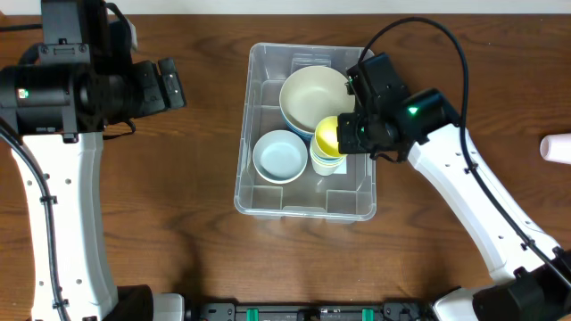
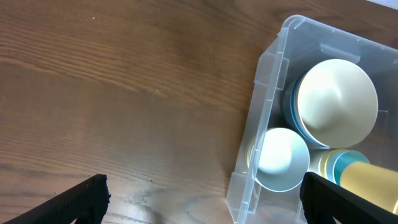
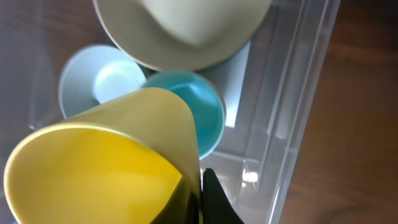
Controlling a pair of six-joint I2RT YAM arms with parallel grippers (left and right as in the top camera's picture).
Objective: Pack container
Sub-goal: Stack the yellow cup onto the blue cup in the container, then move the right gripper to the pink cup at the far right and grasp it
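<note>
The clear container stands mid-table and holds a large cream bowl, a small light blue bowl and a stack of cups. My right gripper is inside the container's right half, shut on the rim of a yellow cup. In the right wrist view the jaws pinch the yellow cup's wall, tilted just above a teal cup. My left gripper hovers open and empty over bare wood left of the container.
A white object lies at the right edge of the table. Brown wooden tabletop surrounds the container. The left arm's white link runs down the left side.
</note>
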